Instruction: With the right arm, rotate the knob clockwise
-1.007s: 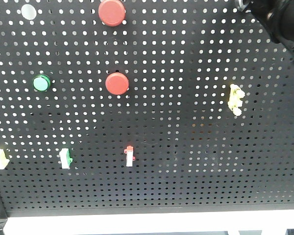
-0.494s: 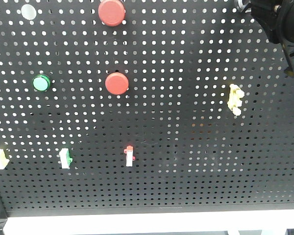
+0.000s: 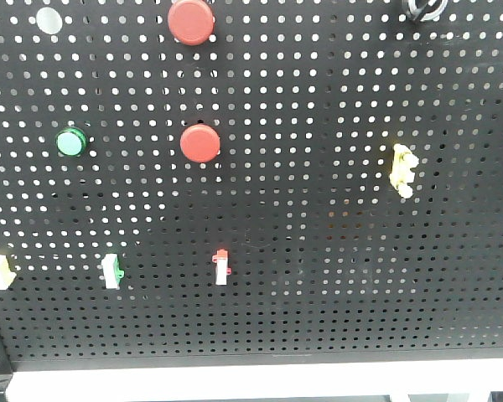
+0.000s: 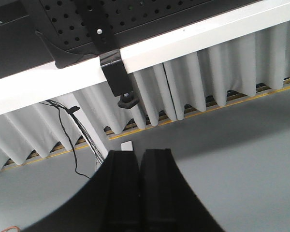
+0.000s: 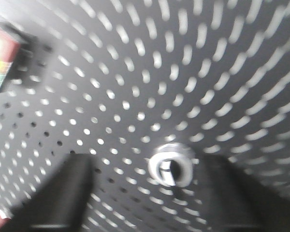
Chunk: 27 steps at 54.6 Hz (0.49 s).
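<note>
At the upper right of your pegboard (image 3: 318,251), the knob (image 5: 171,166) sits between the spread right gripper (image 5: 145,193) fingers, untouched; your left gripper (image 4: 140,164) is pressed together.

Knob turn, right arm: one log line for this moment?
phase: pincer off knob | knob: free, between open fingers | right pincer: open, blurred | left pincer: shut, idle | pegboard

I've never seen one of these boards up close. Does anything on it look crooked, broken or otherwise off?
Nothing looks broken. The yellow clip on the right of the pegboard sits slightly tilted, while the other small pieces hang straight. The knob looks intact, centred between the right pincer's open fingers, though that view is blurred.
</note>
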Motion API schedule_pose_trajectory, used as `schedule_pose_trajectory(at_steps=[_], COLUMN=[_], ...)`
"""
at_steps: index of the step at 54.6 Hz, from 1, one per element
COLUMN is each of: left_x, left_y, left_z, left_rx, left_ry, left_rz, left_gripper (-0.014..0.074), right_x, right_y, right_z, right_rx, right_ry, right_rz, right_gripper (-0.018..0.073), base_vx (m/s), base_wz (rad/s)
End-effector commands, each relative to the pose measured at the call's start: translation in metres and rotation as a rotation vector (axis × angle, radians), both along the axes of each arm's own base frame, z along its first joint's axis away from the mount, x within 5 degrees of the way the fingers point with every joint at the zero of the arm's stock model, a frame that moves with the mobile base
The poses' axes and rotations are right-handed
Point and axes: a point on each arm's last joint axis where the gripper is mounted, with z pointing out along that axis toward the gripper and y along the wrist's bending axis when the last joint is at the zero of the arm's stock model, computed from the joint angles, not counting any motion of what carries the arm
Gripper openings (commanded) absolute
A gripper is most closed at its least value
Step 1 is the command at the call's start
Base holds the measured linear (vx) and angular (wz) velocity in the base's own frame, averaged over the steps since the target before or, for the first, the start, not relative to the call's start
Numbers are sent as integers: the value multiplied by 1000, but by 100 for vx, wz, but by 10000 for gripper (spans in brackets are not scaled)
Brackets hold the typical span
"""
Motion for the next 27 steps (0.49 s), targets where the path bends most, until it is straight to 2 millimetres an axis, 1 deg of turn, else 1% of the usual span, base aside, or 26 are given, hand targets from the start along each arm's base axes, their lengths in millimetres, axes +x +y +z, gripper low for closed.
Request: schedule_pose_trajectory(at_steps=[1,6,13,18,22,27], left_x=[2,2,2,2,2,2], left_y=[0,0,0,0,0,0], left_z=[1,1,1,1,1,1], left_rx=[-8,-8,-8,-8,-8,-8], left_ry=[-71,-71,-71,-71,-71,-71], left_rz=[3,3,3,3,3,3], left_gripper=[-6,-6,-6,-6,-6,-6], right_x=[-25,-37,-53,-61,-65,-70], right_y=[-7,-9,-11,-13,-14,-15], right_z=[6,-12,-43,-64,-76,-86], right_rx=[-83,-166,-289,-356,-379,-383], right_ry=[-65,-40,-9,13,27,42], right_rz=[-10,5,21,25,26,29], right_gripper=[583,582,582,582,582,582], base_vx=[0,0,0,0,0,0], base_wz=[0,0,0,0,0,0])
